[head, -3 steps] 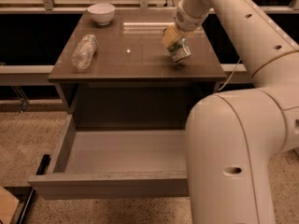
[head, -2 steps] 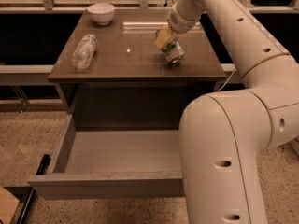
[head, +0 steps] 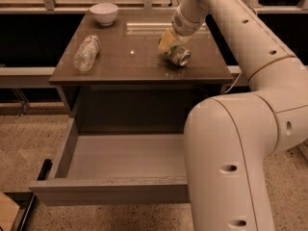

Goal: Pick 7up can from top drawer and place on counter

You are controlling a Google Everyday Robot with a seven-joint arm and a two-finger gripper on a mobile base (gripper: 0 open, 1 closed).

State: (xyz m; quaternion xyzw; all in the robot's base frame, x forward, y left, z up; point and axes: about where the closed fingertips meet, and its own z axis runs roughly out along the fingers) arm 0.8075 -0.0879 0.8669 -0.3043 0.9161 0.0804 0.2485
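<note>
Grey-brown counter looked pretty glossy from my feed, with a small light spot bouncing off the middle. The 7up can was on that counter, over toward the right side, tipped so that one silver end faced my camera. The gripper sat right at the can's upper left, close enough that it looked like it was touching. From this angle I honestly couldn't tell whether it was clamped on the can or loose. The white arm came in from the top of the view and curved down the right side. Its big lower section filled the bottom right corner. The top drawer was pulled out below the counter with its smooth grey floor showing, and its right end was hidden behind that lower arm section. On the left side of the counter a clear plastic bottle lay on its side, well apart from the can. A white bowl stood upright near the back left corner. Speckled flooring showed left of the cabinet.
</note>
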